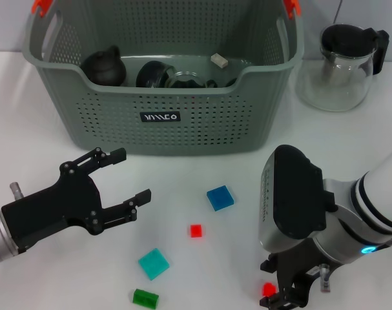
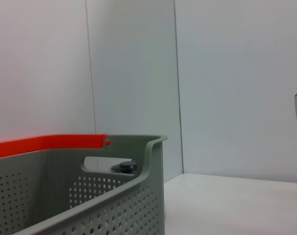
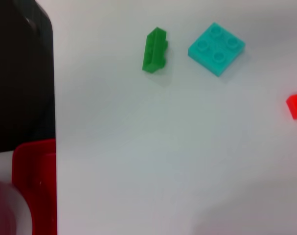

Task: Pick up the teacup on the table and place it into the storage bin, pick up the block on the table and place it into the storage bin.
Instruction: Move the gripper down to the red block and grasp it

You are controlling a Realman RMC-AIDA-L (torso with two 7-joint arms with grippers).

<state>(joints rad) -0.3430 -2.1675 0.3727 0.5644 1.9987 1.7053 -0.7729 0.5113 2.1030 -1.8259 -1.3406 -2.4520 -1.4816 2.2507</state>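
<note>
Your right gripper (image 1: 287, 292) sits low on the white table (image 1: 350, 135), jaws closing around a red block (image 1: 268, 289); left gripper (image 1: 121, 184) gapes, plain wall behind.

A lab-like test setup is suggested — a plain white desk (image 1: 350, 135) is backed by bare pale wall panels (image 2: 226, 73). Staged props are laid out on it: a perforated storage bin (image 1: 183, 123) at 12 o'clock, a glass pitcher (image 1: 343, 68) at 2 o'clock — toy blocks (image 1: 219, 197) scattered nearer.
</note>
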